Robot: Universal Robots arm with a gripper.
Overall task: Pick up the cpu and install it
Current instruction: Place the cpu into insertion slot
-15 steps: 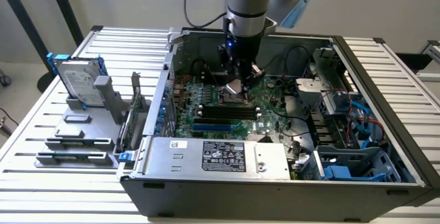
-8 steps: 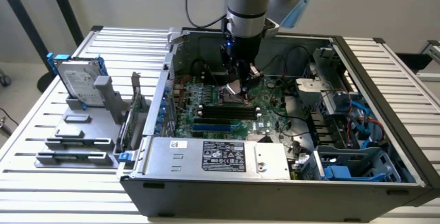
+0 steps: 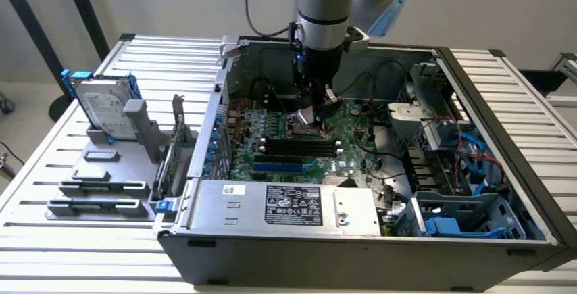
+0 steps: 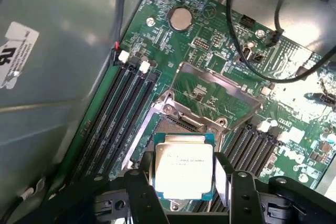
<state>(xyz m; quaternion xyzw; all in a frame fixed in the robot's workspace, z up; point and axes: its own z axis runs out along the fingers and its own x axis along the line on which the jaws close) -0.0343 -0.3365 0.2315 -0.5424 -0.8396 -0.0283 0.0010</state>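
Tabletop (image 3: 54,192) of pale metal slats underneath everything. Carried an open computer case (image 3: 361,257) lying flat, inside facing up. Saw a grey robot arm (image 3: 323,3) reaching straight down into the middle of that case. Noted a grey power supply (image 3: 284,206) with a black label along the case's near wall in the exterior view, and a green motherboard (image 3: 270,132) covering the floor behind it. Spotted, outside the case at the exterior view's left, a silver hard drive (image 3: 101,105) in blue brackets, standing upright in a grey holder (image 3: 99,186) and well apart from the arm. Made out long black memory slots (image 4: 121,114) in the wrist view, running beside the processor socket (image 4: 176,125), with more of them on its other side. Found the socket uncovered, its metal load plate (image 4: 215,90) tilted up and back. Found the gripper (image 4: 185,165) low over the board, jaws spread wide yet closed on the cpu (image 4: 184,169), one black finger (image 4: 140,182) against each of two opposite edges. Saw the cpu held level, silver-grey top toward the wrist camera, just over the socket and hiding part of it; could not tell whether touching it. Picked out a round coin battery (image 4: 180,18) farther along the board, beyond the load plate.
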